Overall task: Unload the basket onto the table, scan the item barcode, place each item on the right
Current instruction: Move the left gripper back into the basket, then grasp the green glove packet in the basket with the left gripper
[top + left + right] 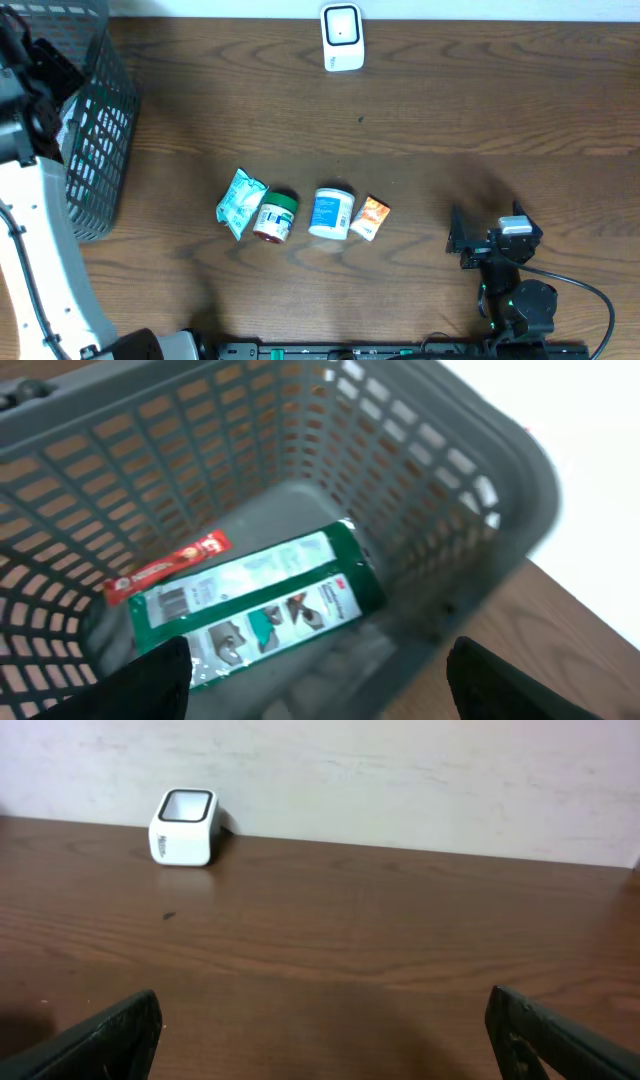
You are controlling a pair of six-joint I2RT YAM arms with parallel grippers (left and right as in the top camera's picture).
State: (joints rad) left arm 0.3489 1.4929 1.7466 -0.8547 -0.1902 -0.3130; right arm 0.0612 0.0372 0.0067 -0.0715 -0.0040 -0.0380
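The left claw (318, 660) is held over a grey basket (470, 480), its jaws spread and nothing between them. Directly below it, on the basket floor, a green-and-white packet (255, 605) is seen lying flat, and a red stick sachet (165, 565) lies touching the packet's far edge. These two things are judged to be dealt with and dropped in, though no scan can be confirmed from the pictures.

The right claw (322, 1005) is parked low at the near edge of the table (480, 110), its jaws spread wide and empty. The white scanner (184, 827) is seen well ahead of it and off to its left, by the far wall, with its window facing up.

Four things are laid in a row on the table, between the two claws and closer to the right one: a teal pouch (240, 202), a jar with a green lid (275, 216), a white tub with a blue label (331, 212) and a small orange sachet (370, 217). The sachet lies nearest the right claw, to its left. None is held or touched.

The task is judged to be roughly a third done: two things are in the basket and four are left to be picked up, shown to the scanner and put away. No barcode can be made out on any of them.
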